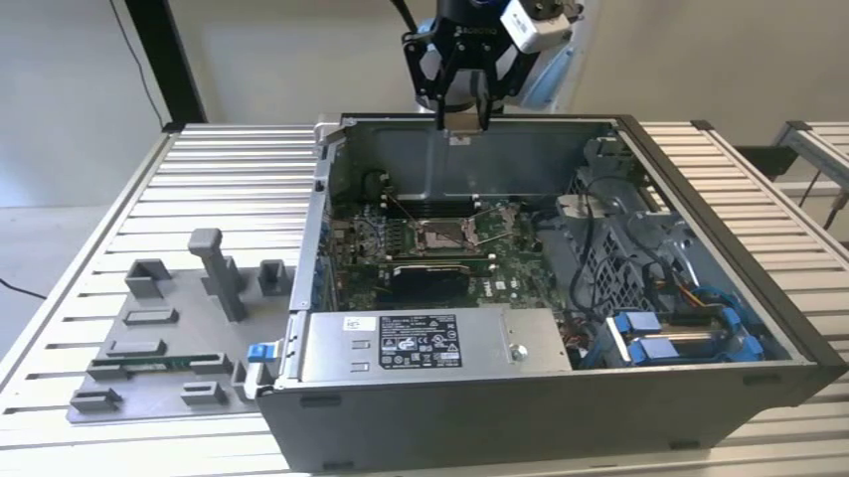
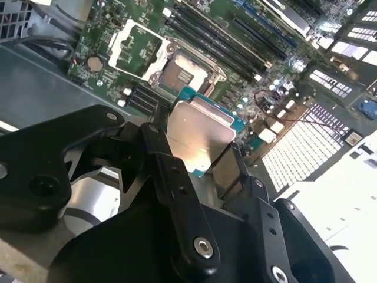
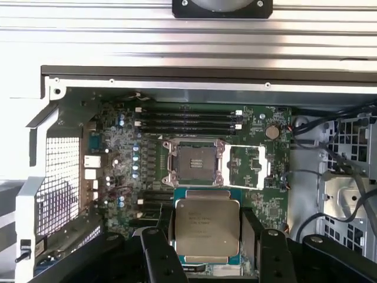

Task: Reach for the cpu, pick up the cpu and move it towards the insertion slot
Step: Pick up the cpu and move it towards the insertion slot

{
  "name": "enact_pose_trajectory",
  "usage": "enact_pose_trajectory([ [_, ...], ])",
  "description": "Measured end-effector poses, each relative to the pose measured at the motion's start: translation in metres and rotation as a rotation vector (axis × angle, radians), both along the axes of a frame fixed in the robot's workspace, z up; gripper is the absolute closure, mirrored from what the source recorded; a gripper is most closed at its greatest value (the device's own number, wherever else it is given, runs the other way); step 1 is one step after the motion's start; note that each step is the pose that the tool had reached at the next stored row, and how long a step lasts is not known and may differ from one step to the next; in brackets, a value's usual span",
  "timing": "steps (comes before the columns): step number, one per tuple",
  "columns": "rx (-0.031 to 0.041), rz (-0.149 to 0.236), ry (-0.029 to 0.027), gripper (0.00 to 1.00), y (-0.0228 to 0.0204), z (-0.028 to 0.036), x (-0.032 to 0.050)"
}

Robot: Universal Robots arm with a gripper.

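Carrying the cpu [image 3: 207,229] pinched between its fingers, the gripper [image 1: 462,121] hangs at top centre, above the slot [image 3: 195,163]; lowering needs square alignment.

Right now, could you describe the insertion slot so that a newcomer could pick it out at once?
Look inside the open computer case, on the green motherboard. The insertion slot is the square socket with a shiny metal frame and dark centre, beside the long black memory slots.
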State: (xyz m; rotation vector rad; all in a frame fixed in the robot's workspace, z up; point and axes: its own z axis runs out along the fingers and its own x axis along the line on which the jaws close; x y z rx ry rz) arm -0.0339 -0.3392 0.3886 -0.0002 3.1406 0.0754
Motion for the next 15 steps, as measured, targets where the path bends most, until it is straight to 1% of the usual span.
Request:
enact_pose_trajectory([
  [2,-0.0004,0.000,0.0006,1.00,0.0002,-0.0035,0.0022],
  [4,-0.0001,-0.001,0.0030,1.00,0.0009,-0.0066,0.0036],
  [6,-0.0002,-0.007,0.0049,1.00,0.0020,-0.0081,0.0038],
  [9,-0.0001,-0.030,0.0053,1.00,0.0029,-0.0090,0.0039],
  [15,-0.0001,-0.032,0.0052,1.00,0.0083,-0.0091,0.0053],
])
